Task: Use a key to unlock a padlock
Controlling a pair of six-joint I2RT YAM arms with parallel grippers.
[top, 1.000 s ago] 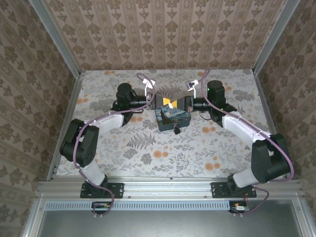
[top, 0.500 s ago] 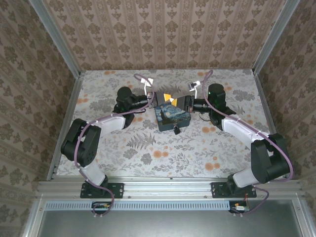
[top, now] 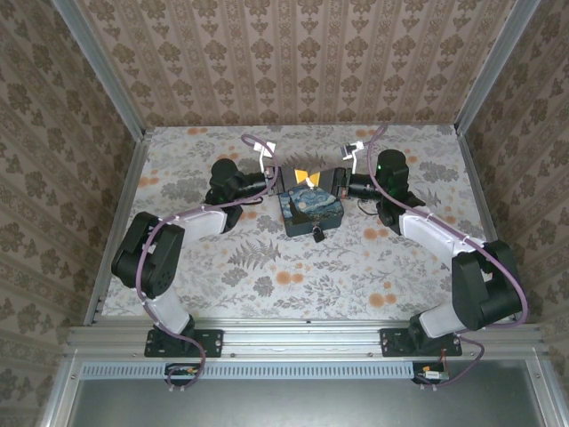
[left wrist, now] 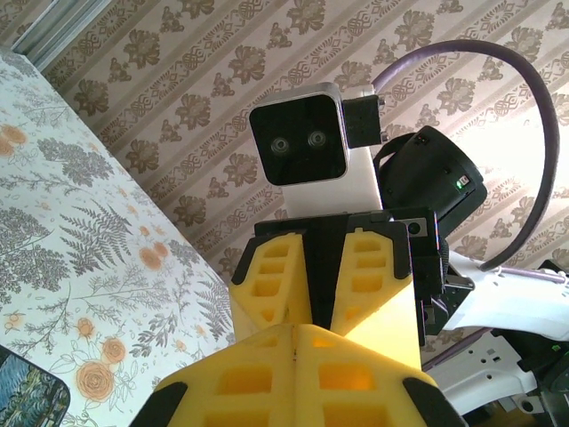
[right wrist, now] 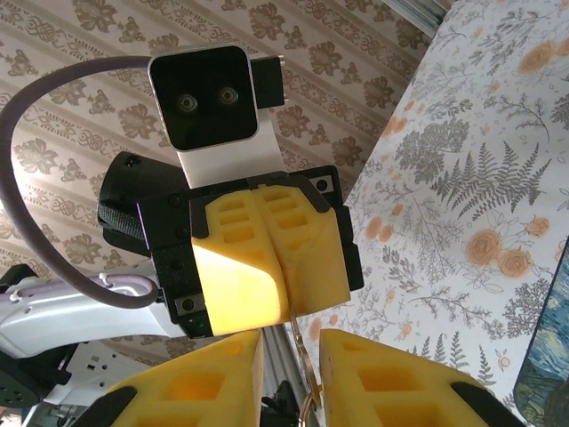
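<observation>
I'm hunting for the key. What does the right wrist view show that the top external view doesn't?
Right wrist adds: a thin metal strip with a ring, probably the key, reaching from the seam of the shut left gripper down into the open gap of the right gripper. Top external adds: the padlock at the near side of the painted box. Shared: both grippers facing tip to tip, a part of the box, and the floral table.
</observation>
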